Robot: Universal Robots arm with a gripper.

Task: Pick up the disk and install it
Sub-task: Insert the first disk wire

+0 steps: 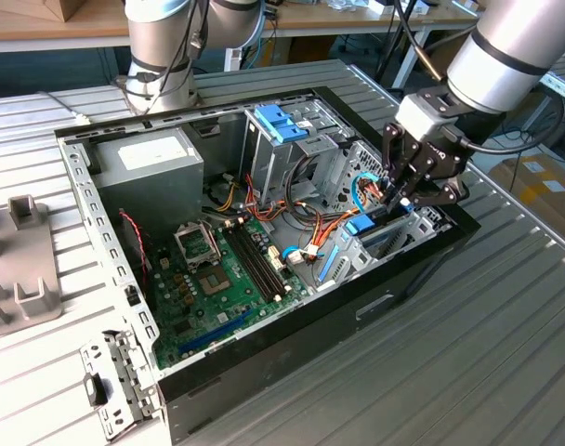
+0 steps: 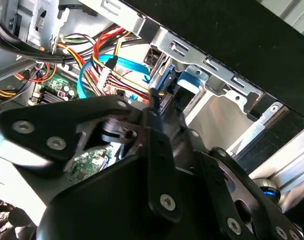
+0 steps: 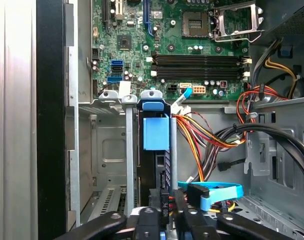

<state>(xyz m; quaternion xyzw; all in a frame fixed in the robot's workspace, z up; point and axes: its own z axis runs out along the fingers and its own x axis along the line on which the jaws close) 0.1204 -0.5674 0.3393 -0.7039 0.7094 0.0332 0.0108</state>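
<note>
**Disk is on edge in the drive bay and there's plenty around it to snag**

So the disk (image 3: pixel 156 150) is standing on its edge in a slot of the metal drive cage (image 3: pixel 109 145), at the front corner of the open computer case (image 1: pixel 264 358). Its blue tab (image 1: pixel 361 224) pokes up just beside the case wall in the exterior view. My gripper (image 3: pixel 167 216) sits right at the disk's near end with the fingers pulled nearly together. I'd say I'm not pinching the edge, but the contact itself is hard to make out.

What worries me:

- The slot is narrow. If the disk is tilted even a bit, I reckon the blue rails will bind on the cage dividers and jam.
- A light blue data cable (image 3: pixel 219 192) and a bundle of red, orange and yellow wires (image 3: pixel 202 137) run just beside my fingers. Catch one and I could yank a connector.
- My grip would be on a thin edge, so a slip seems likely under any side load.
</note>
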